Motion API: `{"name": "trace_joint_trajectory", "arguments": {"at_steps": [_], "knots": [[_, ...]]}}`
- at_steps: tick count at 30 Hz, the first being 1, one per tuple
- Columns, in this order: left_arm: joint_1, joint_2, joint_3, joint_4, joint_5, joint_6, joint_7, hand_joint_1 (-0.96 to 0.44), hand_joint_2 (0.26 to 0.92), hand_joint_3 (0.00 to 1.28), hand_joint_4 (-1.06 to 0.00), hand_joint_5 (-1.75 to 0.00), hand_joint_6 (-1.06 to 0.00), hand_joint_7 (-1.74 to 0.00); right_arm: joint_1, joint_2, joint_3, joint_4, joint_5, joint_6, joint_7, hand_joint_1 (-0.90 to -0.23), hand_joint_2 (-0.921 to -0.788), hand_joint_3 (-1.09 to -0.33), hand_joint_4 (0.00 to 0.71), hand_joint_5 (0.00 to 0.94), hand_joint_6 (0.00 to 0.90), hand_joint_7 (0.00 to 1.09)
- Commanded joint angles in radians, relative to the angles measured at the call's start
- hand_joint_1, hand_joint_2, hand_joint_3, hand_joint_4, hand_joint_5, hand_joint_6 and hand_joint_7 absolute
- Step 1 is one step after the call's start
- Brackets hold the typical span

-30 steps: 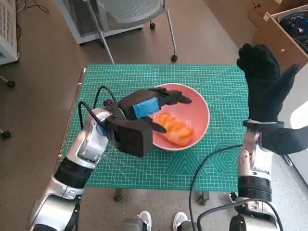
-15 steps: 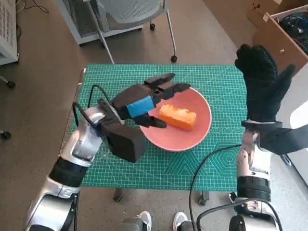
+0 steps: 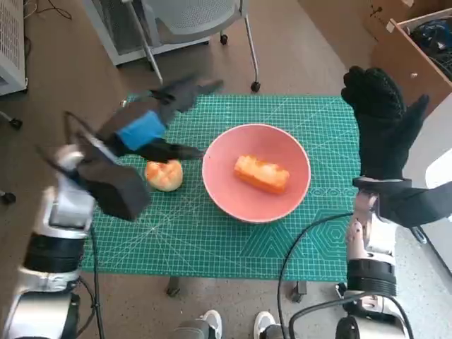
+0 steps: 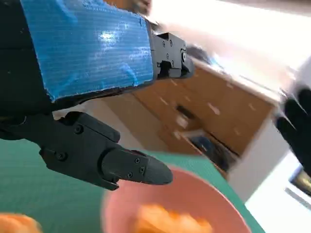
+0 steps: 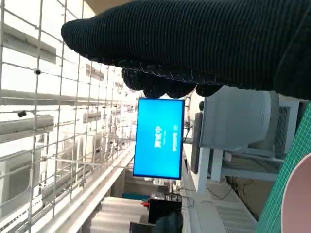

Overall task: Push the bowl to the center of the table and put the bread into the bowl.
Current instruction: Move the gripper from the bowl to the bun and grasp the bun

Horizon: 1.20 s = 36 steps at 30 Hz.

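Green mat (image 3: 296,233) covers desk. Pink bowl (image 3: 226,194) about mid-desk. Left robot hand (image 3: 152,123) raised over desk's far-left area, fingers spread, holding nothing. Right robot hand (image 3: 385,123) upright at desk's right edge, fingers apart, empty. Bread (image 3: 261,174) lies flat in bowl, long axis far-left to near-right. Round bun (image 3: 164,174) on mat just left of bowl.
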State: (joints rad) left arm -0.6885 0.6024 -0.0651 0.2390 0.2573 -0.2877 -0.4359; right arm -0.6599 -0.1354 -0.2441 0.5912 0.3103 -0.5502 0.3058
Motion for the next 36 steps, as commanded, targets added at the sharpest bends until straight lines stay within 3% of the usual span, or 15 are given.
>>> {"name": "trace_joint_trajectory", "arguments": {"at_steps": [1,16,26,36], "knots": [[0.023,0.05,0.029,-0.025,0.013,0.062,-0.009,-0.43,0.886,0.03,-0.07,-0.02,-0.14,-0.32,0.011,0.004,-0.003,0.019,0.004,0.008,0.008,-0.542,-0.921,-0.681,0.282,0.0,0.091,0.5],[0.064,0.086,0.001,0.014,0.055,0.206,-0.046,-0.37,0.86,0.0,-0.07,0.0,-0.17,-0.23,-0.003,0.006,-0.004,0.045,0.008,0.003,0.021,-0.551,-0.921,-0.676,0.283,0.0,0.094,0.51],[0.06,0.066,-0.049,0.08,0.059,0.221,-0.084,-0.35,0.834,0.0,-0.06,0.0,-0.2,-0.14,-0.012,0.0,-0.008,0.051,0.01,0.009,0.034,-0.554,-0.921,-0.674,0.283,0.0,0.094,0.51],[0.013,0.033,-0.131,0.218,0.112,0.206,-0.071,-0.3,0.815,0.0,-0.06,0.0,-0.22,-0.09,-0.008,-0.005,-0.009,0.038,0.004,0.016,0.036,-0.551,-0.921,-0.675,0.283,0.0,0.094,0.51]]}}
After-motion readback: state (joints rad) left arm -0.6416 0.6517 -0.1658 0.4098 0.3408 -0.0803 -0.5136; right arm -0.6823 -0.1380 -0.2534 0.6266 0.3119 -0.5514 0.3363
